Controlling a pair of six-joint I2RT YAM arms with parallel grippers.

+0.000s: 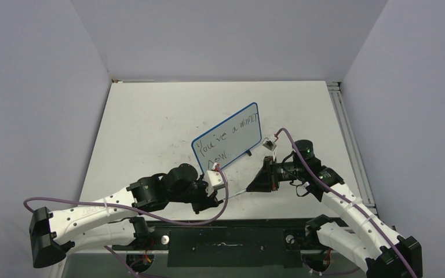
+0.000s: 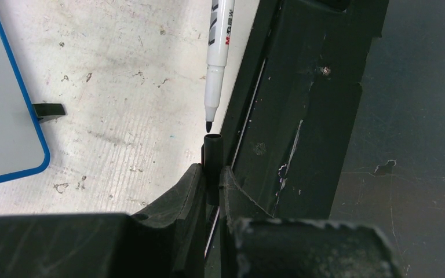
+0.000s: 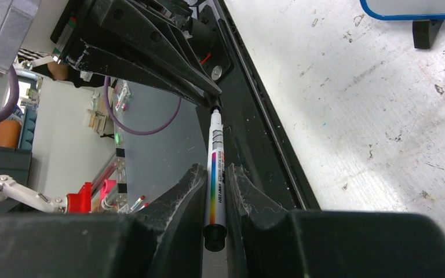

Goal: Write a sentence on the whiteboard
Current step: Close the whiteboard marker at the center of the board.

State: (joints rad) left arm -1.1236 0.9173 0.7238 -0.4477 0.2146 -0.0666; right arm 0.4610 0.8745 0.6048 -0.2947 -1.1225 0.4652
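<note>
The left pincer (image 2: pixel 211 171) pinches the cap (image 2: pixel 212 143), its mouth facing the tip of the marker (image 3: pixel 215 133). The right pincer (image 3: pixel 215 171) pinches that marker, seemingly aligned for capping, since the sentence (image 1: pixel 232 132) looks complete.

- From above, the sentence (image 1: pixel 232 130) is too small to read surely past "You've a"; the last words stay unclear.
- The whiteboard (image 1: pixel 254 124) has its near corner hidden behind the left arm's white wrist block (image 1: pixel 213 175).
- In the left wrist view, the whiteboard runs off the left edge. Only one blue corner and one foot (image 2: pixel 47 109) show, and a single black stroke is cut short.
- The marker (image 2: pixel 217 52) loses its upper barrel past the top edge.
- The lower part of the cap (image 2: pixel 212 147) is buried between the fingers of the left end effector (image 2: pixel 211 174).
- In the right wrist view, the marker's tip cannot be made out where it meets the cap.
- The room beyond the counter (image 3: pixel 353 116) is blurred.
</note>
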